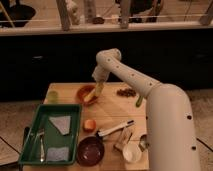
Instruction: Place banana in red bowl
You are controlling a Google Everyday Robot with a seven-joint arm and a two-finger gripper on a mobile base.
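The red bowl (pixel 85 93) sits on the wooden table at the back left, small and orange-red with a lighter rim. The banana (pixel 96 93) is yellow-green and hangs tilted over the bowl's right edge, its lower end inside the bowl. My gripper (pixel 98 81) is at the end of the white arm, right above the bowl's right side, at the banana's upper end.
A green tray (pixel 30 148) with cloths and cutlery lies front left. A dark maroon bowl (pixel 90 150), a small orange chunk (pixel 88 124), a black-handled tool (pixel 116 128), a white cup (pixel 133 153), a dark green vegetable (pixel 138 101) and a brown cluster (pixel 126 92) are spread across the table (pixel 112 111).
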